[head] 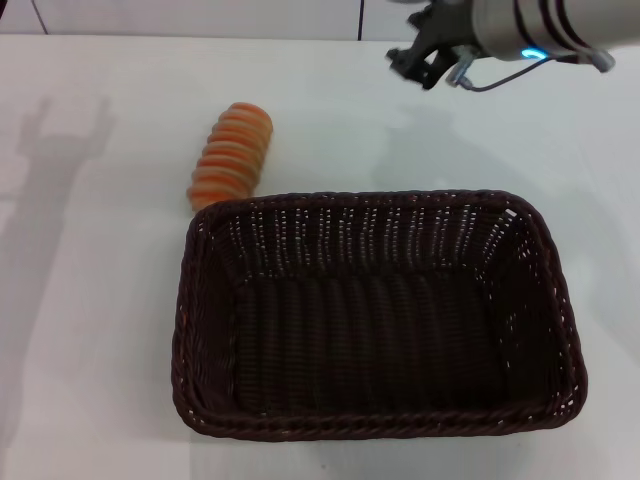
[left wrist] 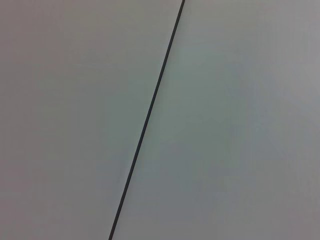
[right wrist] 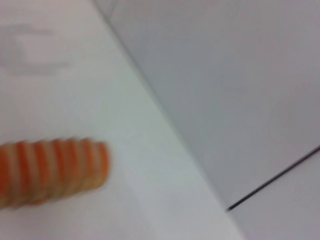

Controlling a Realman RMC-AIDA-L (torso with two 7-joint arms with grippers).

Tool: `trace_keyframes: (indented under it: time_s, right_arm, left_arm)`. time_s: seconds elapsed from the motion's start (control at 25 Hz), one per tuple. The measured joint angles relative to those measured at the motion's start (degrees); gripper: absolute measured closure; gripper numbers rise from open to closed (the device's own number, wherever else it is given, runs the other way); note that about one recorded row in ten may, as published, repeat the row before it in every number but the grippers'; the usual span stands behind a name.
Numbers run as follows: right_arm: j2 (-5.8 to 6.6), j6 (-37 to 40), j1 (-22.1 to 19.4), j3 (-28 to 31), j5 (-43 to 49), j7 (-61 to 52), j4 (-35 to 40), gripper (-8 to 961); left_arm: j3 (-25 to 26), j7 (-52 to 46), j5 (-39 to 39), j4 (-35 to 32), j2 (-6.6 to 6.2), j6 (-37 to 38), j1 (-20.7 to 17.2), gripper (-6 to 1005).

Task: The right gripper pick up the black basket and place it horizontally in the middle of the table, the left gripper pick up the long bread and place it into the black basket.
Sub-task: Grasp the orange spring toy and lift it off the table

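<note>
The black basket (head: 378, 325) stands empty on the white table (head: 90, 330), its long side running left to right. Just behind its rear left corner lies the long bread (head: 232, 155), orange-ridged, with its near end close to the basket's rim. The right wrist view also shows the long bread (right wrist: 50, 170) on the table (right wrist: 75, 90). My right gripper (head: 425, 65) hangs in the air at the far right, well above and behind the basket, open and holding nothing. The left gripper is out of view; only its shadow falls on the table at the far left.
A pale wall (left wrist: 225, 125) with a thin dark seam (left wrist: 150, 110) rises behind the table's far edge. Bare tabletop lies to the left of the basket and around the bread.
</note>
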State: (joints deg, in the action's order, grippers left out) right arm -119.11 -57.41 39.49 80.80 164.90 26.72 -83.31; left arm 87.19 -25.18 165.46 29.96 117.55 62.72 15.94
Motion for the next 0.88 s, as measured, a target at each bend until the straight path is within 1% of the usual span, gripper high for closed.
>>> trace_keyframes:
  time_s: [0.04,0.16,0.2,0.24,0.36,0.4,0.44,0.48,0.56,0.6,0.64,0.72,0.76,0.8,0.84,0.88]
  right_arm:
    - [0.0,0.0,0.0,0.0,0.0,0.0,0.0,562]
    - [0.06,7.8,-6.4,-2.0,2.2,-1.9,-3.4,563]
    - [0.06,13.8,-10.9,-2.3,2.3,-2.0,-5.2,563]
    - [0.06,13.8,-10.9,-2.3,2.3,-2.0,-5.2,563]
    - [0.05,24.8,-18.3,-2.6,2.3,-1.9,-6.5,564]
    - [0.03,33.8,-23.2,-2.7,2.3,-1.6,-6.1,564]
    - [0.03,33.8,-23.2,-2.7,2.3,-1.6,-6.1,564]
    - [0.0,37.7,-25.1,-2.7,2.3,-1.5,-5.5,565]
    - [-0.18,49.0,-29.6,-2.6,2.3,-1.8,-2.9,565]
    - [-0.34,58.7,-32.5,-2.5,2.0,-2.6,0.3,565]
    - [-0.34,58.7,-32.5,-2.5,2.0,-2.6,0.3,565]
    - [-0.53,69.6,-34.9,-2.7,0.2,-3.5,5.2,566]
    - [-0.59,73.8,-35.6,-2.7,-0.8,-3.8,7.2,566]
    - [-0.6,84.8,-36.2,-3.2,-5.7,-3.8,13.9,566]
    - [-0.6,84.8,-36.2,-3.2,-5.7,-3.8,13.9,567]
    - [-0.57,89.6,-36.0,-3.5,-8.4,-3.8,17.7,567]
  left_arm:
    - [0.0,0.0,0.0,0.0,0.0,0.0,0.0,158]
    - [0.0,-1.0,0.1,0.1,-0.32,0.1,0.0,159]
    - [0.0,-1.1,0.1,0.2,-0.58,0.1,0.0,159]
    - [0.0,-1.1,0.1,0.2,-0.58,0.1,0.0,159]
    - [-0.1,-1.4,0.1,0.8,-0.82,0.1,-0.2,159]
    - [-0.1,-2.0,0.1,1.3,-0.91,0.1,-0.5,160]
    - [-0.1,-2.0,0.1,1.3,-0.91,0.1,-0.5,160]
    - [-0.1,-2.0,0.1,1.3,-0.91,0.1,-0.5,160]
    - [-0.2,-3.2,0.0,2.2,-0.99,0.3,-0.8,160]
    - [-0.4,-3.6,0.0,2.4,-1.04,0.4,-0.9,160]
    - [-0.4,-3.6,0.0,2.4,-1.04,0.4,-0.9,160]
    - [-0.6,-4.4,0.0,2.7,-1.1,0.4,-0.9,161]
    - [-0.8,-4.8,0.0,2.8,-1.14,0.4,-1.0,161]
    - [-1.0,-5.1,0.0,3.1,-1.19,0.4,-1.0,161]
    - [-1.4,-5.6,0.0,3.5,-1.28,0.5,-1.1,161]
    - [-1.6,-6.0,0.0,4.0,-1.33,0.4,-1.3,161]
